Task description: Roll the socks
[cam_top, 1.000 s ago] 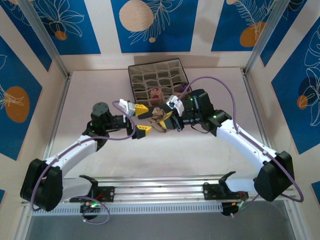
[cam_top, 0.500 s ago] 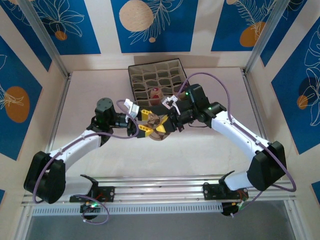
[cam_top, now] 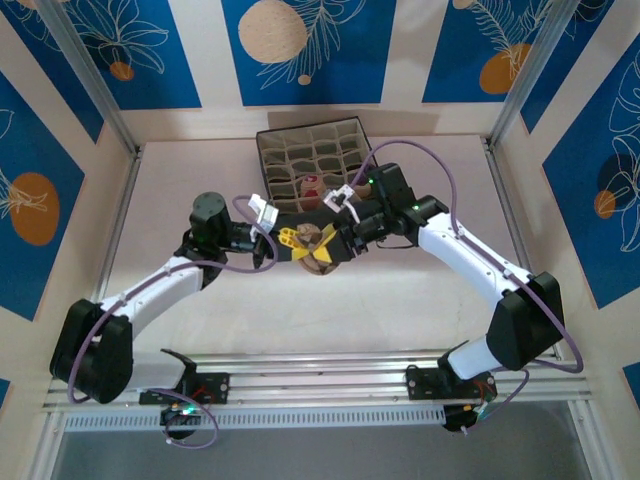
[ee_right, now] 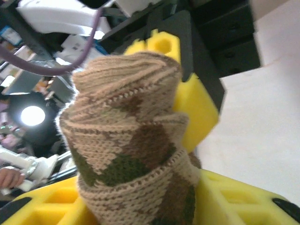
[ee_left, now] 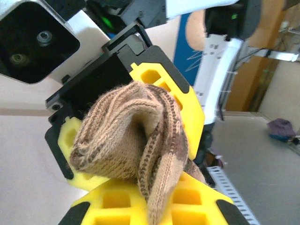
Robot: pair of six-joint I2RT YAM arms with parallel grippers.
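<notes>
The brown-cream diamond-patterned sock (cam_top: 316,251) is a rolled bundle held well above the table, in front of the box. My left gripper (cam_top: 295,246) is shut on it from the left and my right gripper (cam_top: 332,248) is opening around it from the right, yellow fingers nearly touching. In the left wrist view the sock (ee_left: 131,140) bulges over my left gripper (ee_left: 154,208), with the right gripper's fingers (ee_left: 180,96) behind it. In the right wrist view the sock's roll (ee_right: 126,154) stands in my right gripper (ee_right: 136,213). A maroon-tipped beige roll (cam_top: 312,186) sits in a box cell. A purple bundle (ee_left: 281,127) lies far off on the table.
The beige fabric compartment box (cam_top: 268,150) stands at the back centre, just behind the grippers. Metal frame posts (cam_top: 90,75) rise at the table's back corners. The aluminium rail (cam_top: 320,385) with the arm bases runs along the near edge.
Both grippers have closed in toward each other in front of the box. The diamond sock went from a loose spread between them to a tight bundle. The right arm swung left.
</notes>
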